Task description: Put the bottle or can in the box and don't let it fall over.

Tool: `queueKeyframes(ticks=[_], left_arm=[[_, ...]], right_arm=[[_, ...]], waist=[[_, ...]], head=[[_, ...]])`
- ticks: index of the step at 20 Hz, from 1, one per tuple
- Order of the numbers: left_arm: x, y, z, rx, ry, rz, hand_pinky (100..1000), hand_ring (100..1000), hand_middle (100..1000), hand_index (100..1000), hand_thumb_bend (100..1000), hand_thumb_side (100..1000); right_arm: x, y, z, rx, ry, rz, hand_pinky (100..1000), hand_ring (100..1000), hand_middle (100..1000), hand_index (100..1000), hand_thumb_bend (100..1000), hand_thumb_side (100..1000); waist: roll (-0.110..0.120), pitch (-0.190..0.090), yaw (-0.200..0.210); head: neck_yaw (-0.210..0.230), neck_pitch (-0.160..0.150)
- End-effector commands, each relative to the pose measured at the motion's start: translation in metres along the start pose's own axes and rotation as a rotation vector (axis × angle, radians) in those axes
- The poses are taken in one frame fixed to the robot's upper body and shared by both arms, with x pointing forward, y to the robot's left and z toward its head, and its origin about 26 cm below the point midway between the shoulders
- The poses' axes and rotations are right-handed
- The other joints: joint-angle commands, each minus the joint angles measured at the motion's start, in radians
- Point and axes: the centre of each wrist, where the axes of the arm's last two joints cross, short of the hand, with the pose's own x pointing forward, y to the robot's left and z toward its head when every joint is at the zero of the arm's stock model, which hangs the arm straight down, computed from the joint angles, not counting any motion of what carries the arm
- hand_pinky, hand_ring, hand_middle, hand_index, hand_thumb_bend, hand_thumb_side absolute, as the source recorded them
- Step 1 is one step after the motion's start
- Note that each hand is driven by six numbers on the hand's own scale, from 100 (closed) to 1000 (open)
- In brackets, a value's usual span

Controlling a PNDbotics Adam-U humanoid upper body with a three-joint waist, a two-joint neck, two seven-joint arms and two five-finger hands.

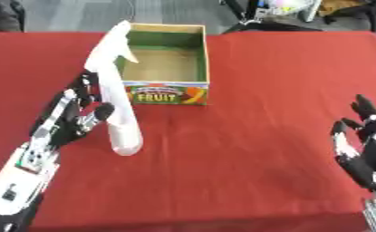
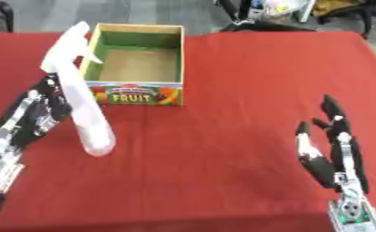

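A tall white spray bottle (image 1: 115, 95) stands upright in front of the box, its nozzle up near the box's left wall and its base on the red table. My left hand (image 1: 68, 115) is open beside the bottle's middle, on its left. An open cardboard box (image 1: 168, 93) with green inner walls and "FRUIT" on its front stands at the back of the table, with nothing in it. My right hand (image 2: 333, 149) rests open at the lower right, fingers up, far from the bottle and box.
The red cloth (image 1: 254, 149) covers the whole table. Dark chair legs and clutter (image 1: 278, 13) stand on the floor beyond the far edge.
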Motion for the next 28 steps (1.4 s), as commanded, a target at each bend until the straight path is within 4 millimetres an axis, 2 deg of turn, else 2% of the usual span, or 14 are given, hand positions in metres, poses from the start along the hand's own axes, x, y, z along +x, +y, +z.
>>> queueKeyframes(ticks=[1,12,21,24,26,28], left_arm=[[0.001,0.0,-0.007,-0.02,-0.006,0.006,796,997,978,827,726,673],[-0.004,-0.009,-0.021,-0.069,-0.013,0.042,792,986,959,818,713,646],[-0.007,-0.018,-0.023,-0.125,-0.017,0.084,745,896,854,782,665,595],[-0.009,-0.02,-0.023,-0.142,-0.016,0.089,689,837,782,747,592,526],[-0.01,-0.022,-0.023,-0.147,-0.011,0.086,599,768,691,710,506,444],[-0.012,-0.023,-0.022,-0.151,-0.005,0.085,518,685,583,655,387,326]], right_arm=[[0.004,-0.007,-0.006,0.005,-0.03,0.015,858,1000,1000,1000,100,470],[0.004,-0.006,-0.006,0.009,-0.03,0.011,858,1000,1000,1000,100,470],[0.004,-0.005,-0.006,0.01,-0.03,0.01,858,1000,1000,1000,100,470],[0.004,-0.005,-0.006,0.01,-0.03,0.01,858,1000,1000,1000,100,470],[0.004,-0.005,-0.006,0.011,-0.031,0.01,858,1000,1000,1000,100,470],[0.004,-0.005,-0.006,0.011,-0.031,0.009,859,1000,1000,1000,100,470]], waist=[[0.002,-0.019,-0.003],[0.0,-0.019,-0.005],[0.0,-0.018,-0.007],[0.0,-0.018,-0.007],[0.0,-0.018,-0.007],[0.0,-0.017,-0.008]], head=[[0.002,0.006],[0.003,0.006],[0.003,0.006],[0.003,0.006],[0.003,0.006],[0.003,0.006]])
